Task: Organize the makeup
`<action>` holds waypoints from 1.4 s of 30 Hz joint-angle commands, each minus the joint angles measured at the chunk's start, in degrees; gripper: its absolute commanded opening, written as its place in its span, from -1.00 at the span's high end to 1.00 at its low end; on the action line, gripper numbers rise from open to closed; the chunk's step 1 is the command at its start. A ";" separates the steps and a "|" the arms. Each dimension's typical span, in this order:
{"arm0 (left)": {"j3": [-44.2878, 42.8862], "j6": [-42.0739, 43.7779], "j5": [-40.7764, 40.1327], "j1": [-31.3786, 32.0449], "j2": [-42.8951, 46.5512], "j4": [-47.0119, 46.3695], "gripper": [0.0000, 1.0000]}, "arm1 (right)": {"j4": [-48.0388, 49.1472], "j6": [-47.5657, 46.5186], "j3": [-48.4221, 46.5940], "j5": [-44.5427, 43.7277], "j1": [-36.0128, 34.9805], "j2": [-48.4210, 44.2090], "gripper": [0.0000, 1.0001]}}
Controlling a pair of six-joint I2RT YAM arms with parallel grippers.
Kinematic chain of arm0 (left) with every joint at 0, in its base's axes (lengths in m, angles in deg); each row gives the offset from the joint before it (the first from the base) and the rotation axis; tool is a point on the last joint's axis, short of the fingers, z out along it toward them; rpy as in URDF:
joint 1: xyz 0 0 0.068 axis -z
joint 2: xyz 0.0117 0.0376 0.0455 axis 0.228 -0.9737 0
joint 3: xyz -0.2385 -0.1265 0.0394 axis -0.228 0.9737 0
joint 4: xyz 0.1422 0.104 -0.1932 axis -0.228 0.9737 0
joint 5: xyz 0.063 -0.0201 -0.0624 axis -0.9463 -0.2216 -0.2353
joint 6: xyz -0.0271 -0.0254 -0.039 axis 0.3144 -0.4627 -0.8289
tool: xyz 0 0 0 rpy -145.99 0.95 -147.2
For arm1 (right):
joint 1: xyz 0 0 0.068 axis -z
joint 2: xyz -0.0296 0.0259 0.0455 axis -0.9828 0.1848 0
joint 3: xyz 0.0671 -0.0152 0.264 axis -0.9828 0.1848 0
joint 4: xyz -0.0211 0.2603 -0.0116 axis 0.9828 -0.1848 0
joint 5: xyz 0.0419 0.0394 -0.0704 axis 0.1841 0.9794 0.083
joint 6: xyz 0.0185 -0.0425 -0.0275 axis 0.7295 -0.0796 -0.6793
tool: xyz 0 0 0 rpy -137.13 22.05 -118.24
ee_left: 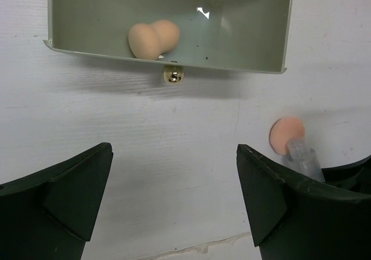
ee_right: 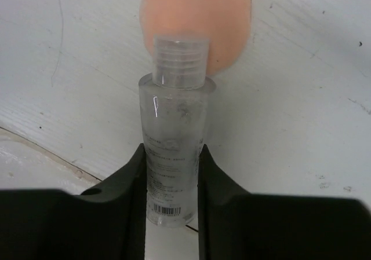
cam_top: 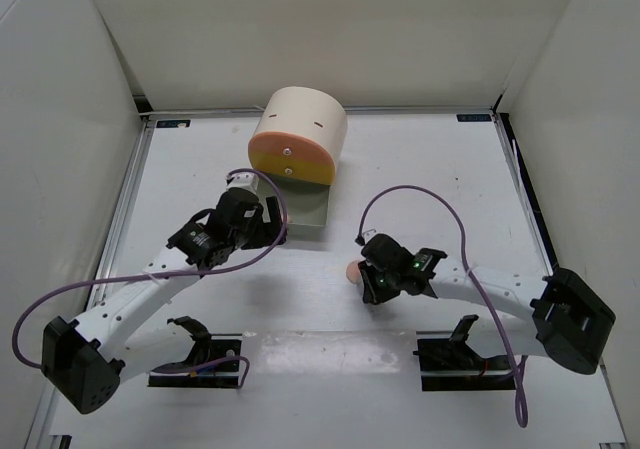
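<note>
Right gripper [ee_right: 172, 151]: fingers are clenched on the tube [ee_right: 174, 109], which is pinched low on its body. The barcode end sits between the pads and the cap end projects well past the fingertips. This low grip is judged to keep the cap end free, so that it can be led into a compartment first. The tube is aligned with the finger axis, low over the table [ee_right: 301, 127]; whether it is lifted clear cannot be told. A loose sponge [ee_right: 197, 22] is seen just beyond the cap, ahead of the fingertips; contact with the cap cannot be told. Left gripper [ee_left: 174, 156]: fingers are released and spread wide, with nothing between them. Ahead of these fingertips the drawer [ee_left: 249, 34] stands pulled out of the box [cam_top: 298, 119], knob [ee_left: 173, 74] toward the fingers. A second sponge [ee_left: 153, 39] lies inside near the front wall. The drawer is presumably open so that makeup can be dropped in from above. The tube and loose sponge are seen beyond the outer side of the left-gripper finger nearer the right arm. Progress is judged partial: one sponge stowed, tube in hand, one sponge not yet stowed.
</note>
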 commanded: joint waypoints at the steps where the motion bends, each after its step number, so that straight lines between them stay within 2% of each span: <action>1: 0.09 0.27 1.00 0.14 1.59 -1.10 -0.97 | 1.30 1.82 -1.63 -1.33 -1.29 -0.60 0.70; 5: 0.08 1.14 0.74 0.31 2.64 -0.22 -0.97 | -5.73 -0.10 -8.74 -5.18 -3.40 -5.17 0.78; 7: 0.26 1.32 0.22 0.14 3.52 0.30 -0.97 | -5.75 -2.73 -13.93 -6.60 -3.40 -5.88 0.78; 9: 0.44 1.32 -0.14 0.23 4.22 0.66 -0.97 | -4.34 -9.23 -19.45 -7.66 -3.23 -4.31 0.78; 13: 0.09 1.06 -1.45 0.23 7.03 2.06 -0.97 | 4.79 -22.41 -28.08 -6.61 -2.18 6.40 0.78; 14: -0.09 0.88 -1.54 0.31 7.39 2.06 -0.97 | 6.55 -28.18 -32.10 -6.08 -1.65 8.86 0.78; 18: -0.44 -0.17 -4.09 0.05 9.84 5.39 -0.97 | 10.43 -36.22 -44.42 5.92 3.45 25.18 0.75; 22: -0.97 -2.01 -6.90 0.23 12.48 9.09 -0.97 | 10.43 -41.85 -57.15 5.44 4.51 36.64 0.59; 24: -1.14 -2.02 -7.34 0.23 13.19 10.15 -0.97 | 10.08 -42.30 -59.64 4.74 4.86 41.03 0.55; 25: -1.32 -2.19 -7.43 0.23 13.54 10.15 -0.97 | 10.08 -42.56 -60.95 4.65 5.03 42.27 0.46; 26: -1.50 -1.85 -7.09 0.14 13.54 10.50 -0.97 | 9.38 -42.39 -61.32 4.64 5.04 43.15 0.20; 27: -1.84 -1.49 -6.99 0.23 13.54 10.94 -0.97 | 9.20 -41.87 -61.49 4.64 4.86 43.34 0.09; 28: -2.11 -1.14 -6.99 0.23 13.37 10.85 -0.97 | 9.03 -41.43 -61.15 4.64 4.69 42.99 -0.04; 29: -2.46 -0.44 -6.91 0.31 12.84 11.20 -0.97 | 8.85 -41.07 -60.62 5.17 4.86 41.07 -0.36; 31: -4.21 1.58 -8.30 0.23 11.96 12.95 -0.97 | 9.55 -40.11 -57.65 5.70 4.51 37.91 -0.70; 32: -4.74 2.46 -8.75 0.23 11.35 13.31 -0.97 | 9.03 -39.84 -56.93 5.79 4.42 34.58 -0.97; 37: -5.37 8.35 -3.92 0.23 7.75 7.72 -0.97 | 8.50 -32.91 -49.31 4.65 4.86 22.27 -0.98; 40: -5.19 9.76 -1.37 0.40 3.89 4.19 -0.97 | 8.06 -27.29 -42.35 -2.54 5.30 12.78 -0.98; 42: -5.71 10.02 -0.93 2.76 0.03 2.77 -0.97 | 5.35 -21.23 -37.36 -11.32 5.56 6.10 -0.98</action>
